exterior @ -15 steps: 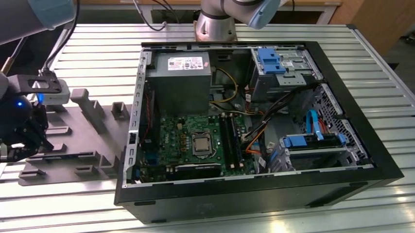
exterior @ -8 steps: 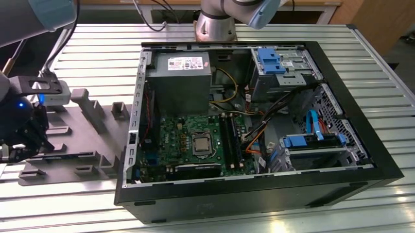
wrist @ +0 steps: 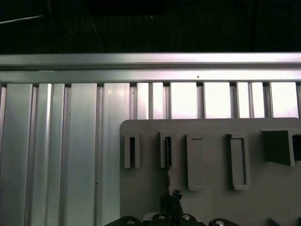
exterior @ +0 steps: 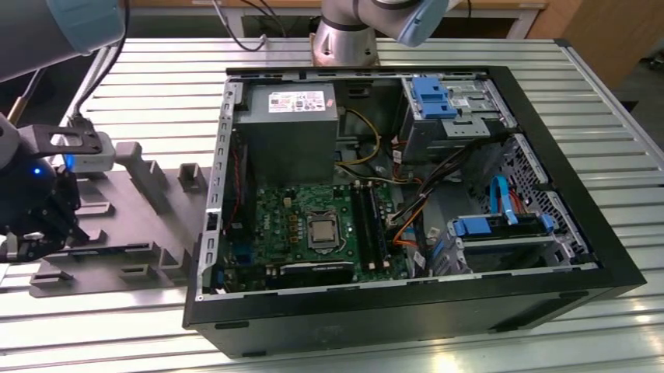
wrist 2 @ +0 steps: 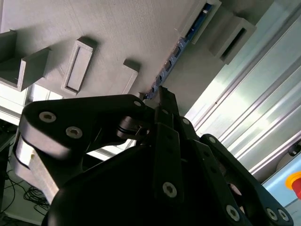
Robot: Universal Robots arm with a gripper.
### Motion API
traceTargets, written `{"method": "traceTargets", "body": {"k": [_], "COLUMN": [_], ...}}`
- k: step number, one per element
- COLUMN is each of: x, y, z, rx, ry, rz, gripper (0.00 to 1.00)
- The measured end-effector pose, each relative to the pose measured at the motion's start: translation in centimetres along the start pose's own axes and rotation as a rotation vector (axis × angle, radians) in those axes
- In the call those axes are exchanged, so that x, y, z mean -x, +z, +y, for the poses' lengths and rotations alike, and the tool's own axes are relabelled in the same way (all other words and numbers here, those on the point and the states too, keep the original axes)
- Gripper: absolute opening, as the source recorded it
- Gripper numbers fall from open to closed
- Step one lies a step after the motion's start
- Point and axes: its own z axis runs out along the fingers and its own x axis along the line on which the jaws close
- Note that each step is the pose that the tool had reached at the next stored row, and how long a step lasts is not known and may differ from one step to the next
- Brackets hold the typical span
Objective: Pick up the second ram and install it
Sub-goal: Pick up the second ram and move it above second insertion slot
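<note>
Here, tool by second ram, open computer case apart

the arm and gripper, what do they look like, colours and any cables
The arm is silvery grey tubing with pale blue joint caps. The gripper is matte black, built of linked bars joined by silver screws. In the exterior view a small blue light glows on its body, and dark cables trail near it.
</note>
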Motion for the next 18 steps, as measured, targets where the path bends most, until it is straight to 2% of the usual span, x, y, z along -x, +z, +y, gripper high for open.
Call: {"method": "traceTargets", "body": {"k": [4,12,13,14,15,16,17,18], "x": [-0.01,-0.01,-0.01,-0.01,-0.01,-0.02,-0.01,-0.01], "y": [0.39,0.43,0.43,0.44,0.44,0.44,0.44,0.45], "z": [-0.02,-0.02,-0.02,-0.02,-0.02,-0.02,-0.03,-0.02], "rx": [-0.0001,0.0,0.0001,0.0,0.0,0.0001,0.0,0.0], "ry": [0.0,0.0,0.0,0.0,0.0,0.0,0.0,0.0], "rz": [-0.0003,-0.0002,-0.0002,-0.0002,-0.0002,-0.0002,-0.0002,-0.0002], "gripper": [0.11,0.11,0.17,0.17,0.24,0.24,0.3,0.3]}}
